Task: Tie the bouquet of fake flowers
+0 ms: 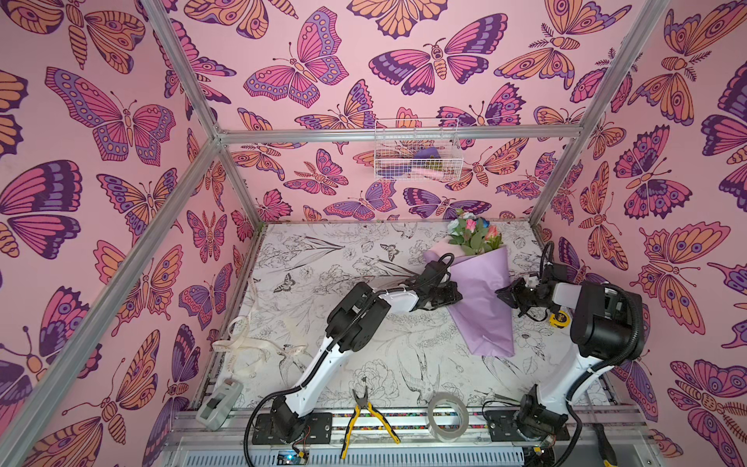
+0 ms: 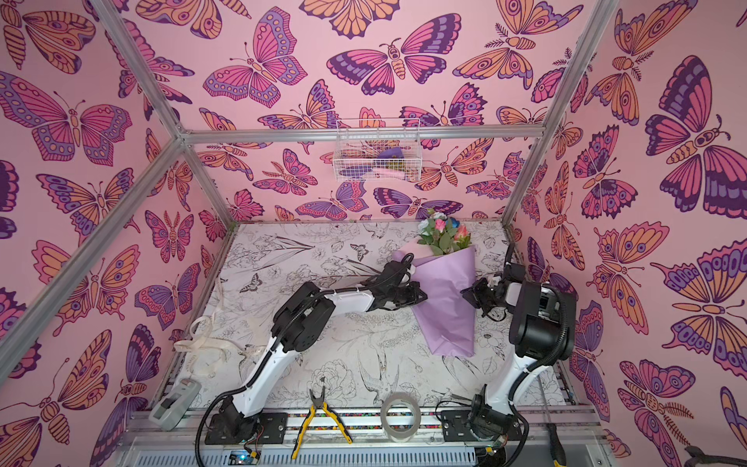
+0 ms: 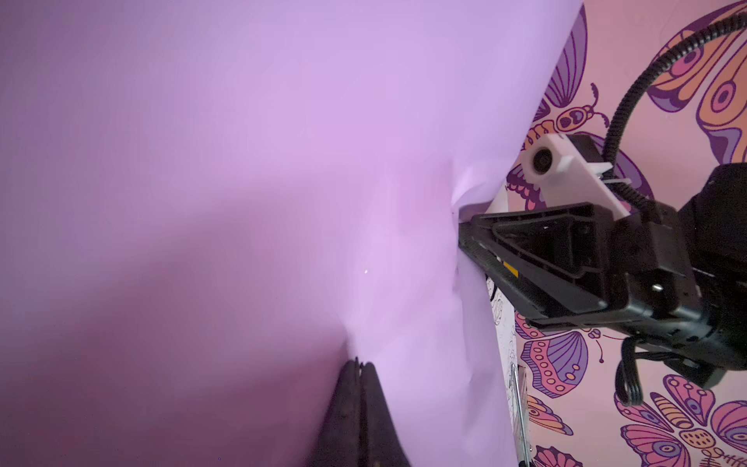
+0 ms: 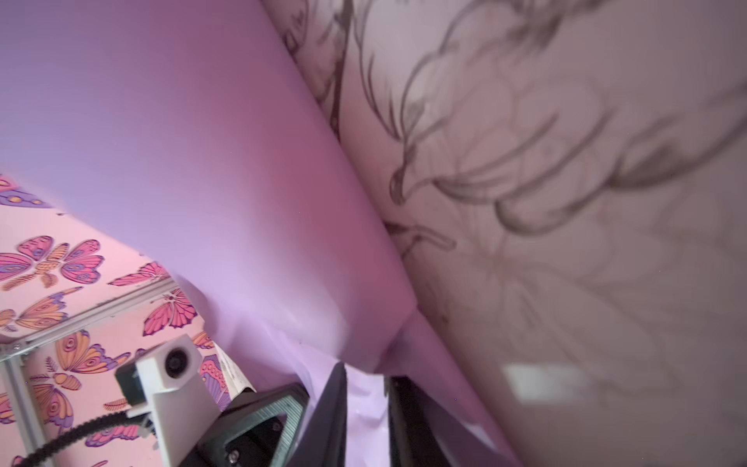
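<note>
The bouquet (image 1: 481,307) is a lilac paper cone lying on the table in both top views, its narrow end toward the front. The fake flowers (image 1: 473,232) stick out of its wide far end. My left gripper (image 1: 456,297) is at the cone's left edge. In the left wrist view it (image 3: 361,362) is shut, with paper creases running into its tips. My right gripper (image 1: 502,292) is at the cone's right edge. In the right wrist view it (image 4: 366,388) has bunched lilac paper (image 4: 202,161) between its fingers. A cream ribbon (image 1: 242,347) lies loose at the table's left.
Along the front rail sit a grey tape dispenser (image 1: 218,404), yellow-handled pliers (image 1: 366,408) and a clear tape roll (image 1: 446,416). A yellow tape measure (image 1: 560,319) lies under the right arm. A wire basket (image 1: 416,155) hangs on the back wall.
</note>
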